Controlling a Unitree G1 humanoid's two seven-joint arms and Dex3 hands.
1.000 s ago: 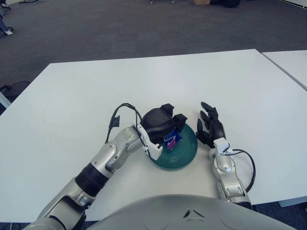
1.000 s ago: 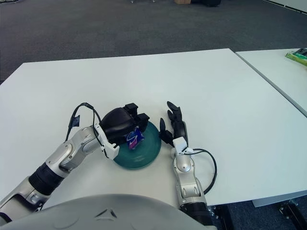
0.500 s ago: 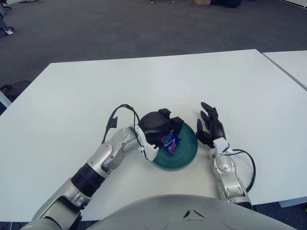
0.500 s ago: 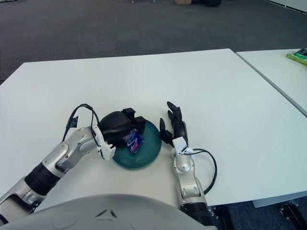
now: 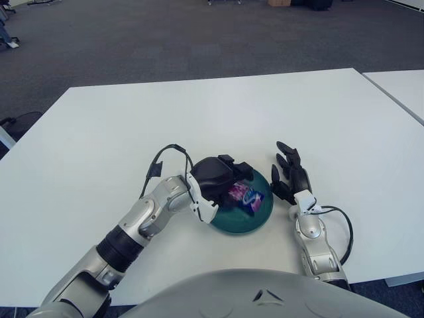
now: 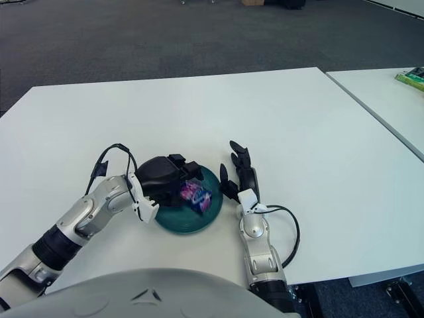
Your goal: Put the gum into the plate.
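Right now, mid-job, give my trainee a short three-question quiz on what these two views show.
1. True or false: the small purple-and-blue gum packet lies inside the round dark-green plate.
2. Which robot hand is over the plate's left rim: A) left robot hand B) right robot hand
3. Fill in: the right robot hand shows just to the ____ of the plate, fingers spread, on the white table.

Key: 1 true. 2 A. 3 right.
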